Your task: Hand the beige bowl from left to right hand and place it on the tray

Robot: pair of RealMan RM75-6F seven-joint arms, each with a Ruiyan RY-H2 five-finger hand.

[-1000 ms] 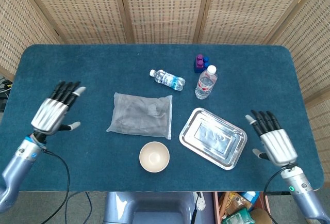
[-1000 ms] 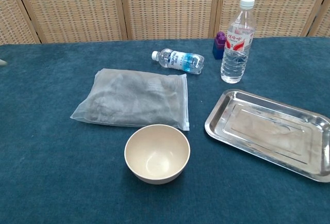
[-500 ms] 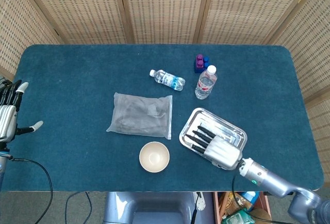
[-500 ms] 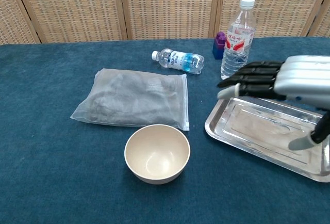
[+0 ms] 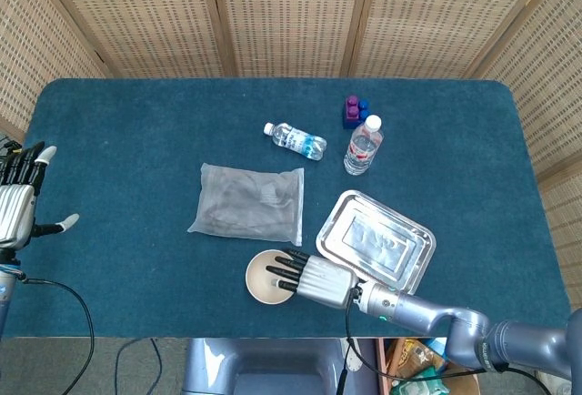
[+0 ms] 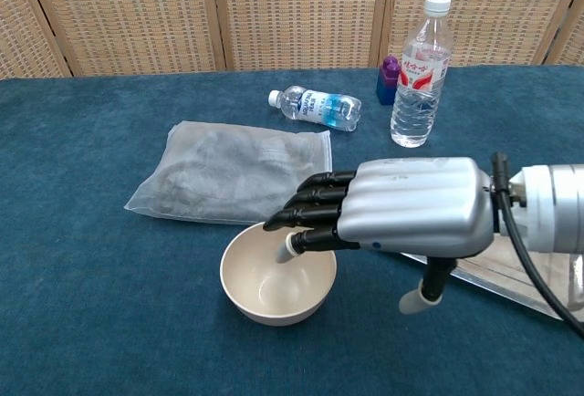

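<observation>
near the front edge of the blue tabletop (image 5: 136, 140), the round beige bowl (image 6: 265, 291) sits upright, just left of the shiny metal tray (image 5: 377, 242). the right hand (image 6: 401, 209) hovers over its rim, fingers (image 6: 310, 204) extended and holding nothing. the right hand should take the bowl by the rim, while the left hand (image 5: 16, 208) stays open at the far left.
</observation>
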